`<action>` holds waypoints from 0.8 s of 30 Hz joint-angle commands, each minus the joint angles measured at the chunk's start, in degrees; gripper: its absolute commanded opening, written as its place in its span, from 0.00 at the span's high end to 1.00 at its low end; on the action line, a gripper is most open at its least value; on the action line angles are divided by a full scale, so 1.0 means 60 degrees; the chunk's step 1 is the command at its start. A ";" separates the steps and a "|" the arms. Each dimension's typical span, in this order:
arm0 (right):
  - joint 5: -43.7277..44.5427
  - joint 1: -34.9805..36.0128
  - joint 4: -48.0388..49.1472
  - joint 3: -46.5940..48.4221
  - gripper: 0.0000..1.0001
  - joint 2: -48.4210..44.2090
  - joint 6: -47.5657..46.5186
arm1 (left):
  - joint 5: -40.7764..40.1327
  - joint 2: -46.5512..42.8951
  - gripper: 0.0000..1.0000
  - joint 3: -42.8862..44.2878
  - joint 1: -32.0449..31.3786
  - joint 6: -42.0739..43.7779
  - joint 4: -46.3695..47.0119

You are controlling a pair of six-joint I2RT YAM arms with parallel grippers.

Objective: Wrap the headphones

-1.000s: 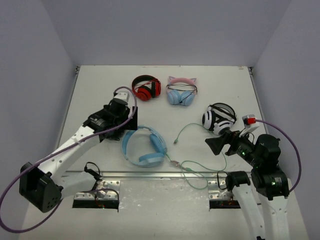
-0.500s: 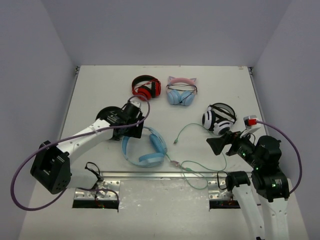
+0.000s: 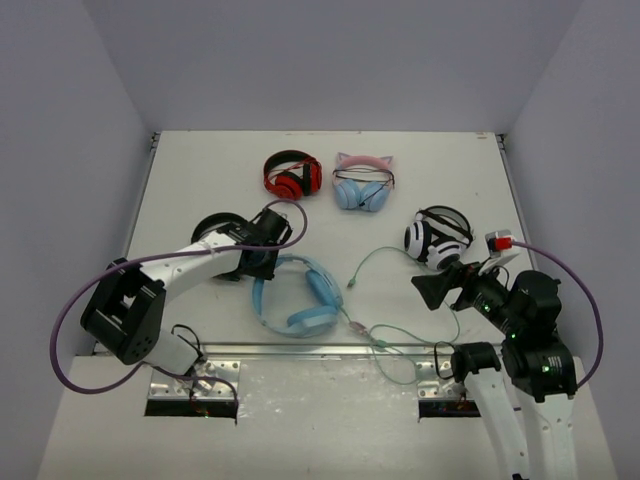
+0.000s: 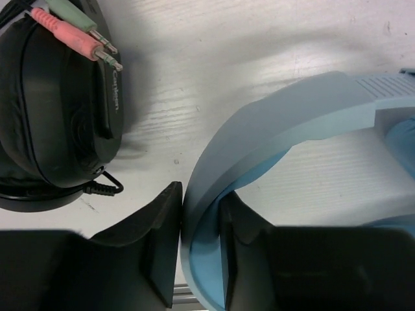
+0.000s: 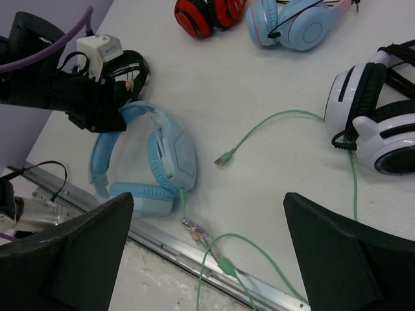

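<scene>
The headphones lie flat at the table's front centre, light blue with a wide blue headband. My left gripper sits at the headband's left curve, and in the left wrist view its gripper is shut on the band, one finger on each face. The thin mint-green cable leaves the far earcup, runs over the front rail in loops, and ends in a loose plug. My right gripper hangs open to the right of the cable, and the right wrist view shows its gripper holding nothing.
Black headphones lie just left of the left gripper. Red headphones and a pale-blue pair with pink cat ears sit at the back. A white-and-black pair is on the right. A metal rail edges the table's front.
My left arm swung right and down onto the headband, and its jaws closed on it. The headphones shifted slightly to the right. The right arm stayed put.
</scene>
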 commanded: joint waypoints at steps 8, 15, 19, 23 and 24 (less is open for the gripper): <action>-0.0282 0.0050 0.0584 0.0015 0.01 0.0071 -0.0067 | 0.0550 -0.0795 0.58 0.0077 -0.0052 -0.0257 0.0441; -0.0326 0.0050 0.0599 0.0323 0.01 0.0218 0.0006 | 0.0449 -0.0533 0.42 -0.0245 -0.0052 -0.0711 0.0470; -0.0385 0.0050 0.0745 0.0294 0.01 0.0159 0.0079 | 0.0316 -0.0036 0.42 -0.0246 -0.0067 -0.0785 0.0397; -0.0356 0.0050 0.0775 0.0177 0.01 0.0086 0.0094 | 0.0462 0.0039 0.64 -0.0260 -0.0096 -0.0814 0.0441; -0.0341 0.0050 0.0833 0.0104 0.01 0.0057 0.0108 | 0.0477 -0.0048 0.78 -0.0217 -0.0096 -0.0814 0.0441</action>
